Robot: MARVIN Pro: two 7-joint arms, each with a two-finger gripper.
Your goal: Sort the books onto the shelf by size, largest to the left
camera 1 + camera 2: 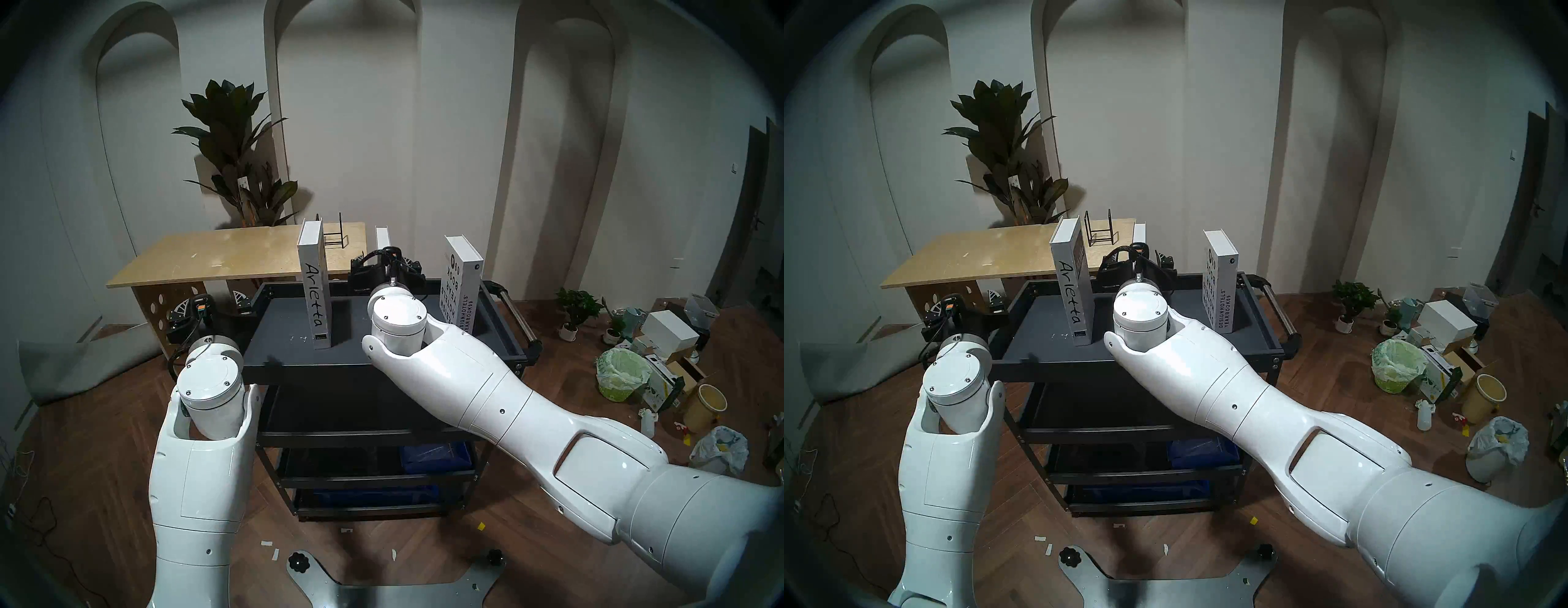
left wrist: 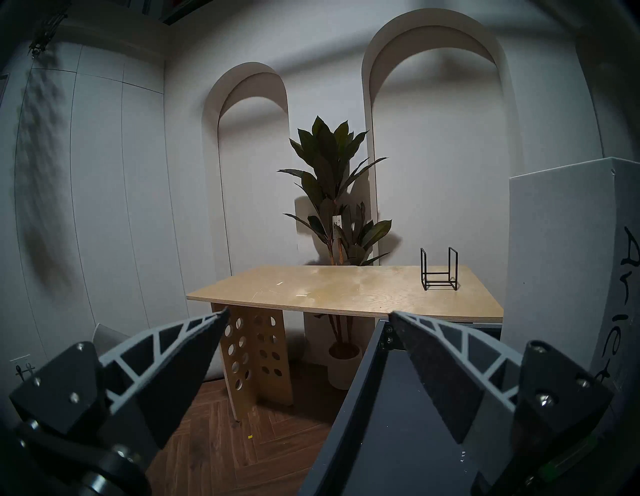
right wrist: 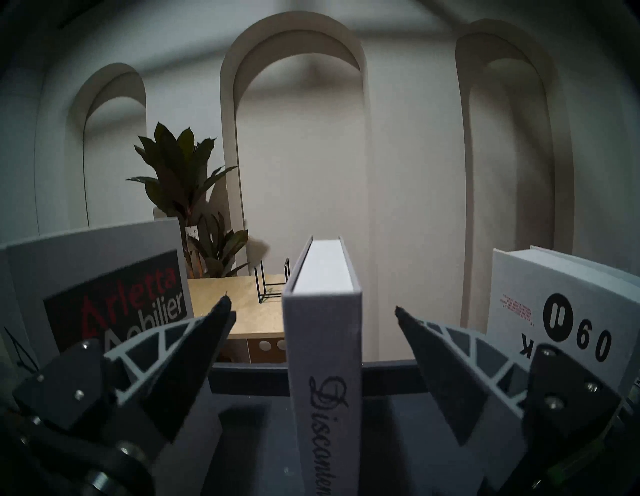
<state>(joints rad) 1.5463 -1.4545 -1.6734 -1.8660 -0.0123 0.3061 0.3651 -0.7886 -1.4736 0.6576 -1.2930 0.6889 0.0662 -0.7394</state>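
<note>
Three white books stand upright on the shelf [image 1: 288, 339], the dark grey top tray of a black cart. "Arletta" [image 1: 316, 293] is at the left, slim "Discontent" [image 3: 323, 346] in the middle, and "Designhotels Yearbook09" [image 1: 460, 293] at the right. My right gripper [image 3: 311, 306] is open, one finger on each side of the Discontent spine with a gap on both sides. In the head views my right wrist hides most of that book; only its top [image 1: 383, 237] shows. My left gripper [image 2: 309, 313] is open and empty at the tray's left edge, left of Arletta [image 2: 571, 259].
Behind the cart is a light plywood table [image 1: 220, 254] bearing a small black wire rack [image 1: 335, 235], with a tall potted plant [image 1: 242, 148] behind it. The cart's handle [image 1: 515, 314] sticks out on the right. Boxes, bins and bags [image 1: 636, 361] litter the floor at the right.
</note>
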